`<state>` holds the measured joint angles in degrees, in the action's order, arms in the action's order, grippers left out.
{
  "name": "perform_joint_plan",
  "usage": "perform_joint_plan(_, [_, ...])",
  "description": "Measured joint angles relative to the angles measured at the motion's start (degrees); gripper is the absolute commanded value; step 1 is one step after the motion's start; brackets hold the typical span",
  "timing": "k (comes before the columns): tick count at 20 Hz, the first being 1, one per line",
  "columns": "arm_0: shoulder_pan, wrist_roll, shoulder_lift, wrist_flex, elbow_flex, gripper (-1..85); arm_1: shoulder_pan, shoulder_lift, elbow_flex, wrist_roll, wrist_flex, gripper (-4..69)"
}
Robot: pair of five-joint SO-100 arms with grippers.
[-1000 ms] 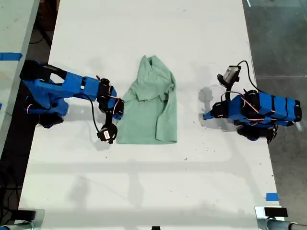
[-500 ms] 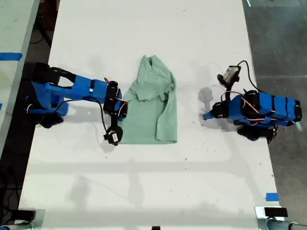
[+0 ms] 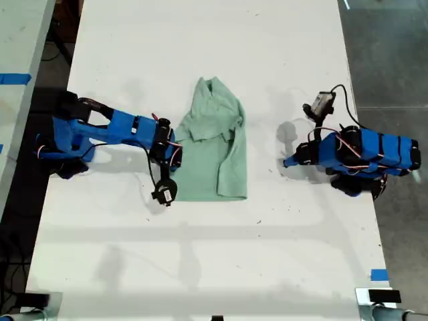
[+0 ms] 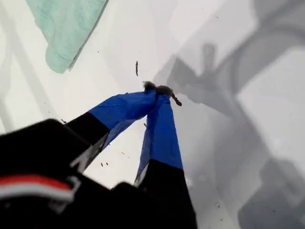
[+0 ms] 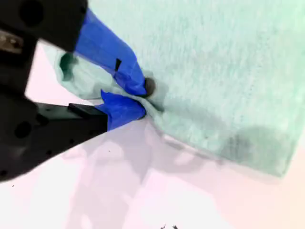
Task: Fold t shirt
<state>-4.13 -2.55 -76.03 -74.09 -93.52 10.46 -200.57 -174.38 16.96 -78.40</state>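
On the white table (image 3: 200,267), in the exterior view, 1 pale mint-green soft cloth t-shirt (image 3: 212,155) lies at the centre, so far folded in lengthwise only along its 3 o'clock side, with a sleeve doubled over near its upper half. There are 2 blue robot arms: 1 reaches in from 9 o'clock, and its second gripper (image 3: 172,155) sits on the shirt's long edge at that side; the other rests at 3 o'clock, its first gripper (image 3: 286,162) well apart from the cloth and pointing toward it.

In the first wrist view, the first gripper (image 4: 159,90) shows its 2 blue-taped jaws meeting at the tips over bare table, with nothing between them but a speck of lint. Only a corner of the t-shirt (image 4: 66,28) shows, far from the tips.

In the second wrist view, the second gripper (image 5: 143,98) has its 2 blue-taped jaws pinched together on a small ridge of the t-shirt (image 5: 224,71) at its edge, the cloth bunching slightly at the tips.

The step in hand looks like taking hold of the edge for the next fold. The next move probably calls for lifting that edge just clear of the table and carrying it across toward 3 o'clock, keeping the pinch firm so the layers do not slip apart.
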Motion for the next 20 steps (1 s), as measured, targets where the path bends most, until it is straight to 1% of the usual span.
perform_joint_plan(2, [0.0,0.09,0.26,-2.9,2.64,0.1,0.0,0.0,0.0,0.0,0.0,-1.8])
perform_joint_plan(5, [0.0,0.35,1.05,-11.43,11.78,0.1,0.0,0.0,0.0,0.0,0.0,-1.8])
perform_joint_plan(7, [0.0,1.49,1.76,-15.82,20.21,0.1,0.0,0.0,0.0,0.0,0.0,-1.8])
perform_joint_plan(11, [-0.53,4.66,1.76,-17.05,29.53,0.1,0.0,0.0,0.0,0.0,0.0,-1.8])
perform_joint_plan(12, [-0.97,5.89,1.76,-16.61,31.99,0.1,0.0,0.0,0.0,0.0,0.0,-1.8])
perform_joint_plan(14, [-1.67,7.65,2.99,-13.1,35.42,0.1,0.0,0.0,0.0,0.0,0.0,-1.8])
perform_joint_plan(15, [-1.93,9.32,4.39,-10.37,35.86,0.1,0.0,0.0,0.0,0.0,0.0,-1.8])
perform_joint_plan(19, [-2.2,10.99,11.25,1.32,35.95,0.3,0.0,0.0,0.0,0.0,0.0,-1.8])
perform_joint_plan(20, [-2.2,11.16,12.83,3.6,35.95,2.3,0.0,0.0,0.0,0.0,0.0,-1.8])
